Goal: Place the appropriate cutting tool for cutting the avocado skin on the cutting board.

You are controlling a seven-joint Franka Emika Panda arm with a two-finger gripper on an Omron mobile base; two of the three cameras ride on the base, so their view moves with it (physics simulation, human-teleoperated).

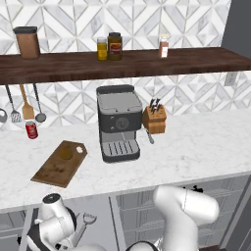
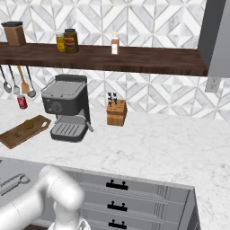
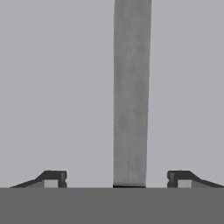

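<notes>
Fingertips of your end effector stand wide apart at the bottom of the hand view, with nothing between them but a flat grey face and one darker upright strip. I take that for the bottom of the open drawer and a knife blade lying in it, though I cannot tell for sure. From the left base view the end effector hangs low, below the worktop edge and over the open drawer, right above the cutting tools lying in it.

Your target, as far as I can judge, is the slim knife lying in the open drawer. Only part of it shows in the hand view, so confirm it before you commit. Do not go for the dark-handled knives standing in the block.

The cutting board lies at a slant on the worktop to the left of the machine. A small round brownish item, probably the avocado, sits near its handle end.

To do this step well:
- Stay low over the open drawer, then go down onto the knife from above.
- Turn the wrist so the fingers straddle the handle across its width, not along it.
- Mind the drawer's sides and the other tool in it.
- Keep the fingers spread until they are low around the handle, since a flat knife is likely to skid if nudged.
</notes>
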